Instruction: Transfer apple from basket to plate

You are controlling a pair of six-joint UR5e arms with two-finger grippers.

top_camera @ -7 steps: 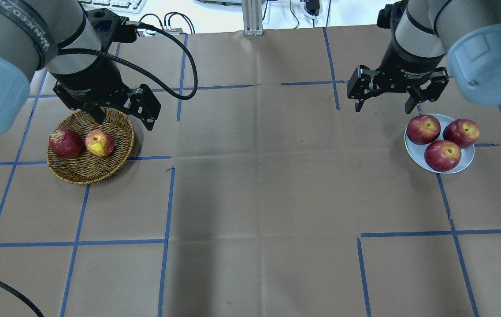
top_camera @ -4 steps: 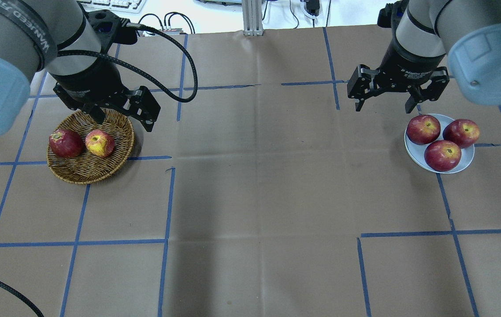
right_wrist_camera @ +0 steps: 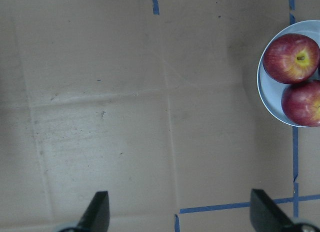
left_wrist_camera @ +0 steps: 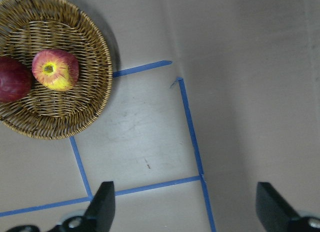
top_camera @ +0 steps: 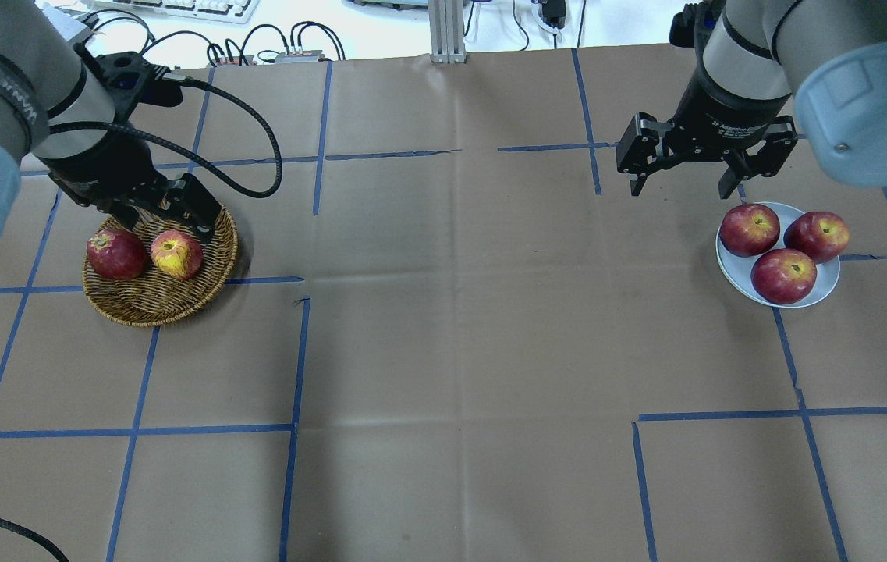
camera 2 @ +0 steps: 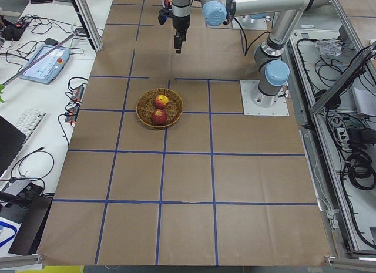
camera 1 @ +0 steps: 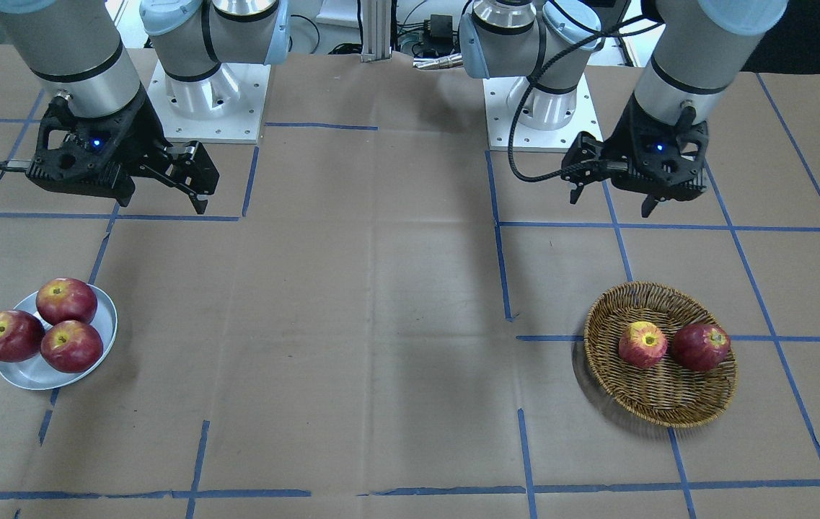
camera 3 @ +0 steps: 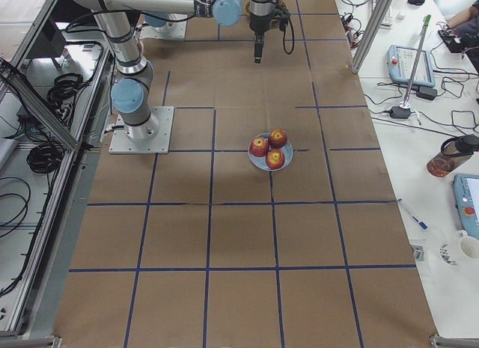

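Note:
The pinkish-red apple (top_camera: pixel 176 254) with a yellow top lies in the wicker basket (top_camera: pixel 154 312) at the table's left, beside a darker apple (top_camera: pixel 116 254). It also shows in the front view (camera 1: pixel 642 344) and in the left wrist view (left_wrist_camera: pixel 55 69). My left gripper (top_camera: pixel 166 226) is open and empty, in the air over the basket's far rim. The pale plate (top_camera: pixel 730 265) at the right holds three dark red apples. My right gripper (top_camera: pixel 679 191) is open and empty, in the air just behind the plate's left side.
The table is covered in brown paper marked with a blue tape grid (top_camera: pixel 295 351). A black cable (top_camera: pixel 248 117) loops from my left wrist. Both arm bases (camera 1: pixel 200 94) stand at the table's back edge.
My left gripper has moved left and lower, from behind the basket's right side to over its far rim, still open. The right arm has barely moved. The apples have not moved.

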